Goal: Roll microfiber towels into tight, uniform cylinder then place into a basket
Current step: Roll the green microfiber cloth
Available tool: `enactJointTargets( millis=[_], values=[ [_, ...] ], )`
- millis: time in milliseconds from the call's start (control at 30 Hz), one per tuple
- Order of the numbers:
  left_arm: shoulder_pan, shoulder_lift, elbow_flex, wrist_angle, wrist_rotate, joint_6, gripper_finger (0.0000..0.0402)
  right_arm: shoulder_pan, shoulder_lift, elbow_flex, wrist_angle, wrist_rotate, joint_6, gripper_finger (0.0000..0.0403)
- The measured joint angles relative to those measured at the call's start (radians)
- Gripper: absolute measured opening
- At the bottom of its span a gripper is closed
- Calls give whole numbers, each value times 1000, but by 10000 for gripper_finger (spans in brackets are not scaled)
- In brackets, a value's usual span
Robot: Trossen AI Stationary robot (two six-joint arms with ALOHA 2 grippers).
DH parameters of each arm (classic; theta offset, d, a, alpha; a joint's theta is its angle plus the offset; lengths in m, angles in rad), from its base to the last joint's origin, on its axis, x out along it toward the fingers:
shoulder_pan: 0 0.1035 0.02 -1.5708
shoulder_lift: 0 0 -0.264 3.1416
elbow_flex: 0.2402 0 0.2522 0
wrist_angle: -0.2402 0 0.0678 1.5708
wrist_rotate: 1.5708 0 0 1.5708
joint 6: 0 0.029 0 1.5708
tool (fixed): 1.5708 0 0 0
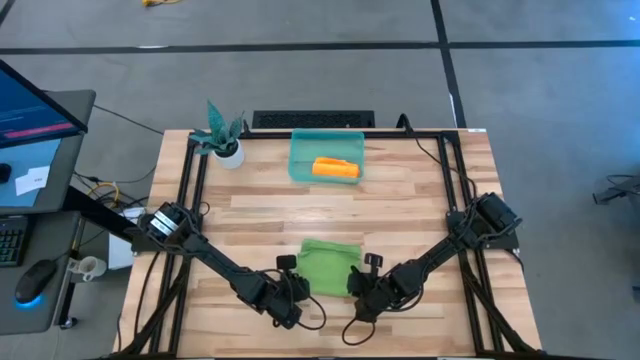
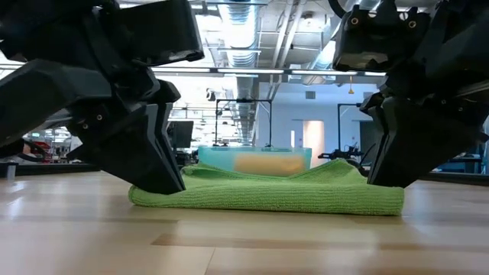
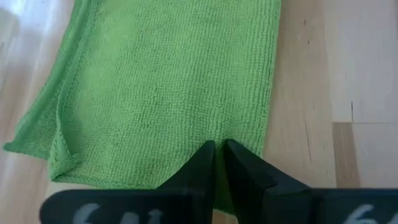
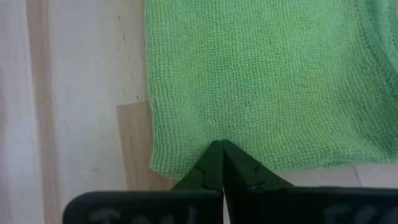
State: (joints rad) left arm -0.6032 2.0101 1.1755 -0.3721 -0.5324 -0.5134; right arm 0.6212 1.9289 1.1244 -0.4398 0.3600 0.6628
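A lime green microfiber towel (image 1: 330, 264), folded, lies flat on the wooden table near its front edge; the low view shows it as a thick green pad (image 2: 267, 192). My left gripper (image 3: 219, 149) is shut on the towel's left edge at its near end (image 1: 303, 290). My right gripper (image 4: 222, 148) is shut on the right edge at its near end (image 1: 355, 288). The teal basket (image 1: 300, 160) stands at the far middle of the table. A rolled orange-yellow towel (image 1: 335, 168) lies inside it. My left gripper pinches the green towel's left edge (image 3: 186, 155) between its two fingers, close to the near left corner. The fingers slant down from the table's left side. The towel lies flat on the table. Whether they hold one layer or several, I cannot tell. My right gripper pinches the towel's right edge (image 4: 189, 158) between its two fingers, close to the near right corner. The fingers slant down from the table's right side. This end of the towel rests on the table too (image 2: 386, 200).
A small white pot with a teal plant (image 1: 224, 140) stands at the far left of the table. Bare wood lies between the towel and the basket. Black frame rails (image 1: 192, 190) run along both sides of the table. A desk with a monitor stands off the table's left.
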Motion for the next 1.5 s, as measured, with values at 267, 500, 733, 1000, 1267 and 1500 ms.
enactJointTargets(
  millis=[267, 500, 733, 1000, 1267, 1500],
  values=[
    [3, 0, 0, -6, 4, -30, 78, -7, 3, 0, 2, -40, 63, 49],
    [5, 0, -1, -8, 7, -61, 126, -8, 3, 3, -29, -43, 63, 110],
    [10, 2, 0, -13, 24, -87, 139, -9, -34, 0, -127, -49, 88, 142],
    [10, 6, 31, -46, 18, -73, 138, 44, -184, -2, -243, 67, 89, 140],
    [-38, 11, 157, -243, -54, -34, 138, 165, -247, 0, -197, 304, 88, 139],
    [-91, 9, 281, -436, -144, -81, 138, 235, -173, 0, -21, 345, -40, 134]
  ],
)
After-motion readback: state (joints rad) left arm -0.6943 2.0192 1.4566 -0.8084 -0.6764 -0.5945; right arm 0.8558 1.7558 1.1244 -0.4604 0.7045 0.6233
